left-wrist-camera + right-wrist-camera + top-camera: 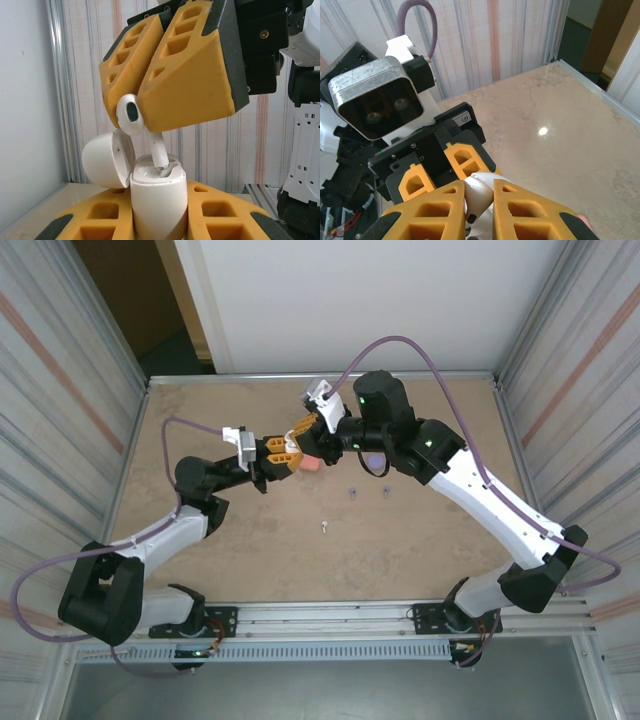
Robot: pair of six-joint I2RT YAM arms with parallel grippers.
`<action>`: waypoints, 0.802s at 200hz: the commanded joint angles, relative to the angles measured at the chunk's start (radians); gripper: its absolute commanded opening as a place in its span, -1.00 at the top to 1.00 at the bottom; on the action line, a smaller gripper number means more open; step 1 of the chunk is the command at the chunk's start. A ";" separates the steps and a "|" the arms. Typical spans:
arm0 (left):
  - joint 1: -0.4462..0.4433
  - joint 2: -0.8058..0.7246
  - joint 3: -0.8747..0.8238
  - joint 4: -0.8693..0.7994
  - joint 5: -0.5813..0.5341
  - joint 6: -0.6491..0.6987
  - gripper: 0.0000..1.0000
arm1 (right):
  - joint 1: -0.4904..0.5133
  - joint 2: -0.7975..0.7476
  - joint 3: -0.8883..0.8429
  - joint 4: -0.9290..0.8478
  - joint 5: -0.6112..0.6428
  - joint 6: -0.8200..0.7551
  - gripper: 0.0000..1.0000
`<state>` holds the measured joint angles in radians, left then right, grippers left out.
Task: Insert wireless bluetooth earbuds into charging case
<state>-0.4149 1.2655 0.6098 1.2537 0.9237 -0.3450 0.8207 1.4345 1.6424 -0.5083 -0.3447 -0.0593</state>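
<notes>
My left gripper (159, 222) is shut on a white charging case (157, 200), held upright with its lid (105, 160) swung open to the left. From above, my right gripper (137, 117) is shut on a white earbud (131, 115) whose stem (159, 152) reaches down into the case's socket. In the right wrist view the earbud (481, 192) sits pinched between my right gripper's (479, 195) fingers, with the left gripper (440, 172) just beyond. From above, both grippers meet over the middle back of the table, left (286, 452) and right (306, 432). Another white earbud (326, 527) lies loose on the table.
Two purple earbuds (352, 493) (385, 491) lie right of centre. A pink object (311, 463) rests under the grippers, and something purple (373, 461) peeks out beneath the right arm. Striped walls enclose the table (220, 550) on the left and right.
</notes>
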 commanded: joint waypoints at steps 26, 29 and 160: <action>-0.010 -0.001 0.030 0.037 0.006 -0.011 1.00 | 0.011 -0.002 -0.025 0.001 -0.023 -0.031 0.67; -0.011 -0.001 0.031 0.038 0.008 -0.011 1.00 | 0.010 -0.002 -0.026 0.000 -0.026 -0.031 0.67; -0.012 -0.001 0.031 0.038 0.008 -0.011 1.00 | 0.012 -0.032 -0.053 -0.022 -0.054 -0.077 0.66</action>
<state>-0.4206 1.2671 0.6098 1.2446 0.9356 -0.3450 0.8207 1.4246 1.6131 -0.4938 -0.3786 -0.1150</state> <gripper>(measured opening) 0.218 0.172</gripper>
